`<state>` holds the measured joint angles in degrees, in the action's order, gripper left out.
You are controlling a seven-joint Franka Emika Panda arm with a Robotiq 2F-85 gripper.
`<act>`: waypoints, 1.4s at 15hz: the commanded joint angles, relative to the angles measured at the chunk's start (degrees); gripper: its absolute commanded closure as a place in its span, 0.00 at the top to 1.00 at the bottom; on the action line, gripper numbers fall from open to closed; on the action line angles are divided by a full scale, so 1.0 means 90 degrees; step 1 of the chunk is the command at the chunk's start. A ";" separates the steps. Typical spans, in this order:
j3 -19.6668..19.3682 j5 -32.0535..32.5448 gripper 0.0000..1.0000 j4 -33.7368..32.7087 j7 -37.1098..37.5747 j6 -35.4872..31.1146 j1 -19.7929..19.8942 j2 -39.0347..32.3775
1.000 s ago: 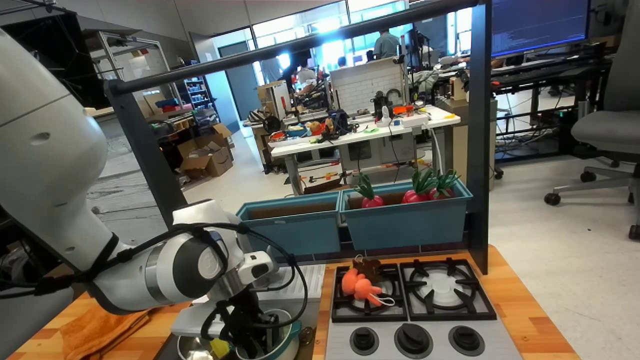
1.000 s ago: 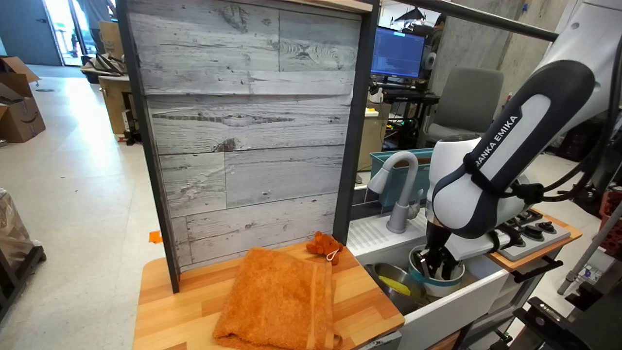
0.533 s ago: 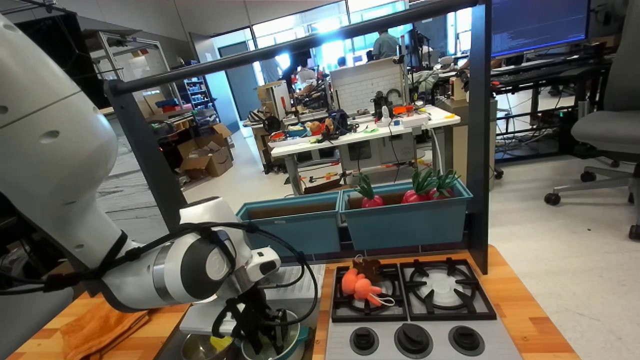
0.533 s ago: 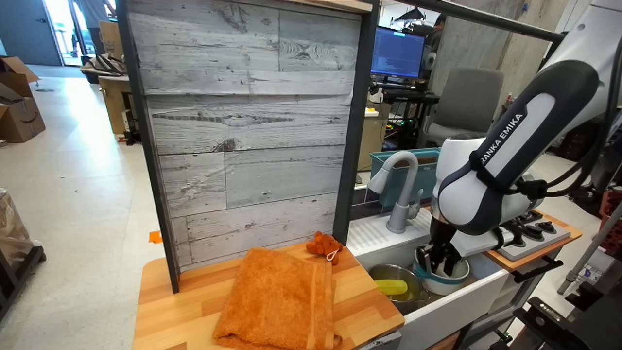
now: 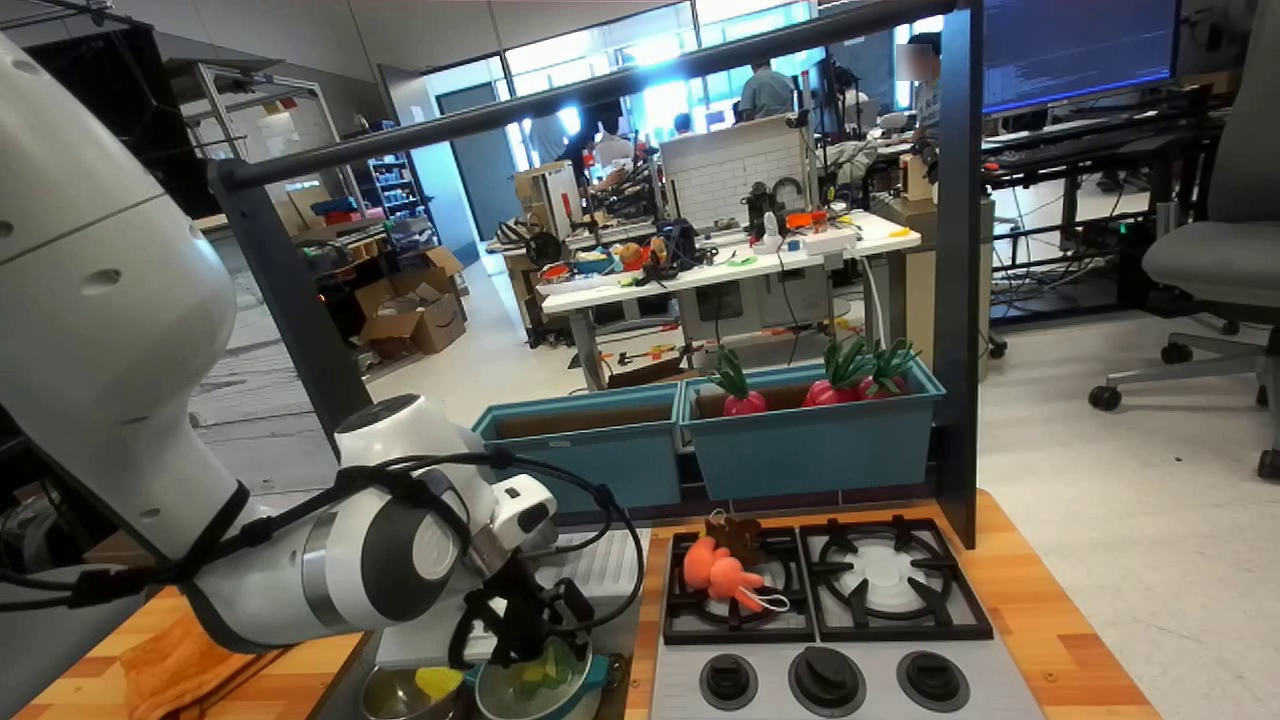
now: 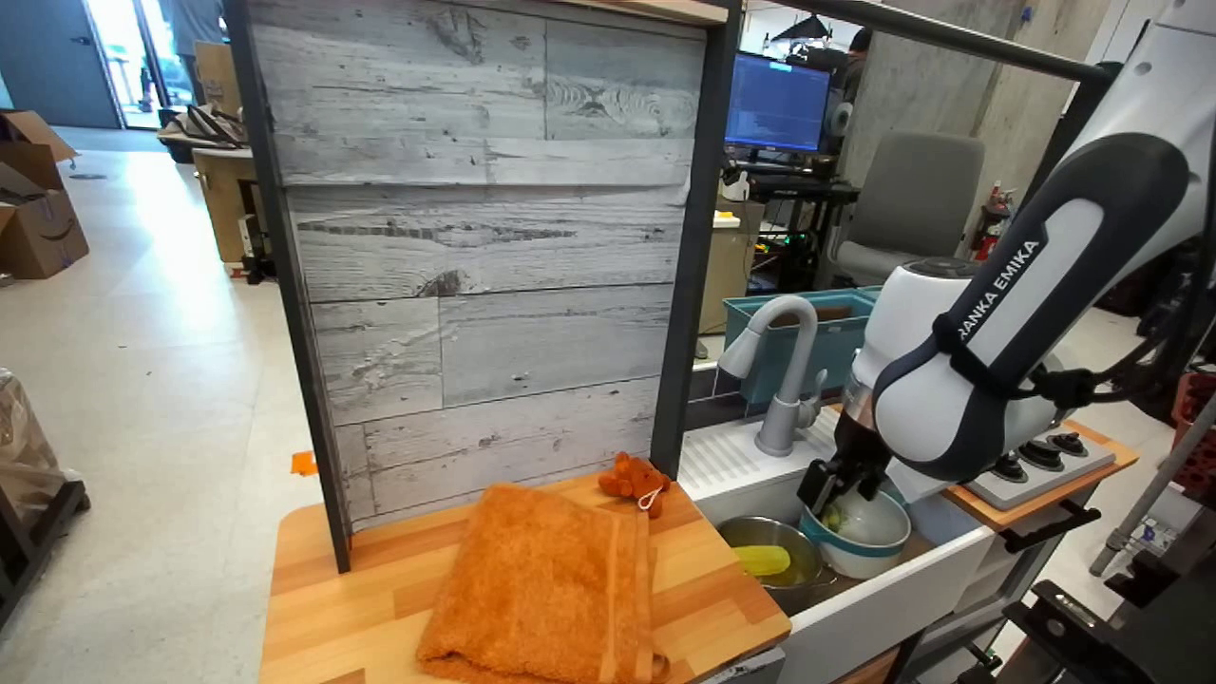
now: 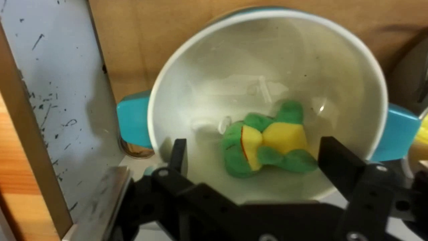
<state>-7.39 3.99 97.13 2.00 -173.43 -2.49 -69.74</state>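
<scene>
In the wrist view the claw (image 7: 252, 145) hangs above the pot (image 7: 234, 53), its fingers spread wide apart, one tip toward eight o'clock and one toward four. Below them the toy (image 7: 284, 137) lies belly up on the pot's floor, toward six o'clock. It is soft and plump, green with a yellow belly and a yellow chin; a thin red line edges the chin against the green head, which points to nine o'clock. Four stubby green limbs stick out, two toward twelve and two toward five. The pot is cream inside, its teal handles (image 7: 133, 120) at nine and three o'clock.

In an exterior view a steel pot (image 6: 765, 532) stands just beside it at nine o'clock, holding a yellow thing (image 6: 762, 560); the tap (image 6: 799, 370) rises at eleven, and an orange towel (image 6: 546, 589) lies well apart toward nine. In an exterior view the stove (image 5: 880, 568) sits at two o'clock from the pot, bearing a coral plush (image 5: 728, 578). Farther off, a planter (image 5: 585, 470) stands at twelve, and a second planter (image 5: 815, 450) between one and two holds three radishes (image 5: 832, 392).
</scene>
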 commanded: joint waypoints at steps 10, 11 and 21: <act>0.0078 0.0065 0.31 -0.0108 -0.0361 -0.0204 0.0182 -0.0282; 0.0087 0.0072 0.23 -0.0073 -0.0372 -0.0222 0.0182 -0.0253; 0.0512 -0.0035 0.00 0.1702 -0.0426 -0.0539 0.0400 0.1472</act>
<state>-4.80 4.01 103.28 -0.84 -175.47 -0.95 -65.05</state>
